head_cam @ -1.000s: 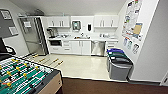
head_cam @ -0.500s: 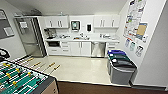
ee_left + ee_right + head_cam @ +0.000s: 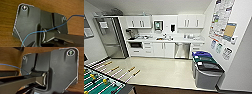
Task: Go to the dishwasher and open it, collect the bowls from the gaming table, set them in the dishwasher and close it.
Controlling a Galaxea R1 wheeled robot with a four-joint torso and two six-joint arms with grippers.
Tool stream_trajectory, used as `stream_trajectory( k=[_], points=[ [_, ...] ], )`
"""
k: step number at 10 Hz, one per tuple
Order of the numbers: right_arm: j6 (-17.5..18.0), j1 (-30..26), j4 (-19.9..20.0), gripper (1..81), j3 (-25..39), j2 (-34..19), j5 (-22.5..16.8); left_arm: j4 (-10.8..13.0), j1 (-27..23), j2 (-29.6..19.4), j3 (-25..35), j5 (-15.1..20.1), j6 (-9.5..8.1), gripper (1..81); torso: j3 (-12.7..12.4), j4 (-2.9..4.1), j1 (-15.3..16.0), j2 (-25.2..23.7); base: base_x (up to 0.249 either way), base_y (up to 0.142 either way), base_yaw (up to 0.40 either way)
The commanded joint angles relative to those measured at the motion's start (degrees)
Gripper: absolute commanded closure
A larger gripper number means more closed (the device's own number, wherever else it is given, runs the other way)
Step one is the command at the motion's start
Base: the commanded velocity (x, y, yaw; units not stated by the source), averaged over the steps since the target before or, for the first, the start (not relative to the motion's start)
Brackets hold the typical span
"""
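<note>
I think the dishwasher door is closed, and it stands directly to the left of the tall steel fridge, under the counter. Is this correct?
Not quite. In the head view the dishwasher is closed and under the counter, but it stands far to the right of the fridge, with white cabinets between them.

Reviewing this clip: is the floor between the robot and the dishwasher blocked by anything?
Nothing visible blocks it. The dishwasher sits closed under the counter, with open pale floor before it. The foosball table lies off to the left, the bins to the right.
</note>
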State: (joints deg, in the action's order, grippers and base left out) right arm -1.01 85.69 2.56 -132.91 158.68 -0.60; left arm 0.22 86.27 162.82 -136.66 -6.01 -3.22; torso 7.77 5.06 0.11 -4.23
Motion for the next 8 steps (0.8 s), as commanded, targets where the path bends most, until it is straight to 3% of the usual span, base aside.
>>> stream_trajectory(
  k=[1, 2, 3, 5, 8],
  points=[
    [-0.1, -2.8, -0.4, 1.0, 0.6, -0.7, -3.3, 0.7, -2.2, -0.8, 0.7, 2.8, 0.15, 1.0, -5.7, 0.0, 0.0, 0.0, 0.279, 0.0, 0.0],
    [-0.1, -2.8, -0.5, 1.0, 0.6, -0.7, -3.4, 0.7, -2.1, -0.9, 0.6, 2.8, 0.14, 1.0, -6.1, 0.0, 0.0, 0.0, 0.278, 0.0, 0.0],
    [-0.1, -2.9, -0.5, 1.0, 0.6, -0.7, -3.5, 0.7, -2.2, -0.9, 0.7, 2.8, 0.14, 1.0, -1.5, 0.0, 0.0, 0.0, 0.278, 0.0, 0.0],
    [-0.1, -3.0, -0.5, 1.0, 0.6, -0.7, -4.0, 0.6, -2.1, -0.8, 0.6, 2.8, 0.14, 1.0, -3.4, 0.0, -0.1, 0.0, 0.278, 0.0, 0.0],
    [-0.1, -3.0, -0.5, 1.0, 0.5, -0.8, -4.0, 0.6, -2.2, -0.6, 0.7, 2.8, 0.14, 1.0, -3.8, 0.0, 0.0, 0.0, 0.278, 0.0, 0.0]
  ],
)
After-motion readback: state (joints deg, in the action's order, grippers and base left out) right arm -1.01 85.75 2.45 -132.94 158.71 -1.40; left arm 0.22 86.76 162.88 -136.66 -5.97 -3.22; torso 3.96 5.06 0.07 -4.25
